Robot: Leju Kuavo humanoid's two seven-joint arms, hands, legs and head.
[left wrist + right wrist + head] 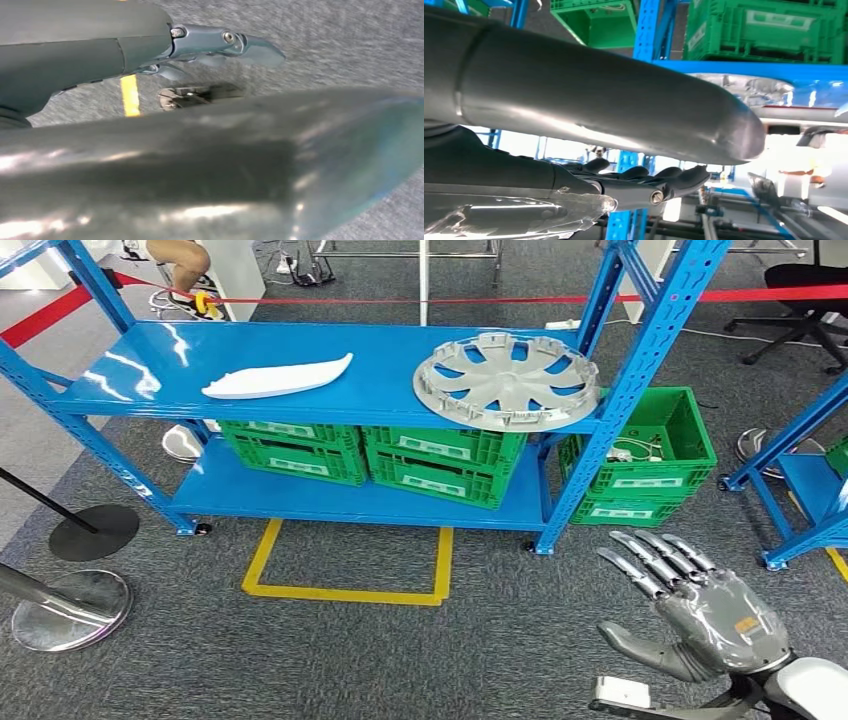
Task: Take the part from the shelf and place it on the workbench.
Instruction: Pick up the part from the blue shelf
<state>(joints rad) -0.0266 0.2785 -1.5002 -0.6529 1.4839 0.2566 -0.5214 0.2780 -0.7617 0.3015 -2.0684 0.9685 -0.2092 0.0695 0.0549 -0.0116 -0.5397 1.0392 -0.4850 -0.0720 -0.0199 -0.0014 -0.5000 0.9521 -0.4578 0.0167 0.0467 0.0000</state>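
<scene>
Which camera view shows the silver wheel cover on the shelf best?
The head view: the silver wheel cover lies whole on the blue shelf, top level, right end. The right wrist view gives a blurred shiny patch that may be it; the left wrist view looks at carpet.

grey carpet floor (400, 660) with yellow tape outline (345, 590), red barrier tape (480, 300).

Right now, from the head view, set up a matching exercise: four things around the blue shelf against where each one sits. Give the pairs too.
Things:
1. silver round wheel cover
2. white curved plastic trim piece
3. green plastic crate holding white cables
4. right hand

Places:
A. on the floor beside the shelf's right post
B. top shelf, left part
C. over the grey carpet, holding nothing
D. top shelf, right end

Pairs: 1-D, 2-B, 3-A, 4-C
</scene>
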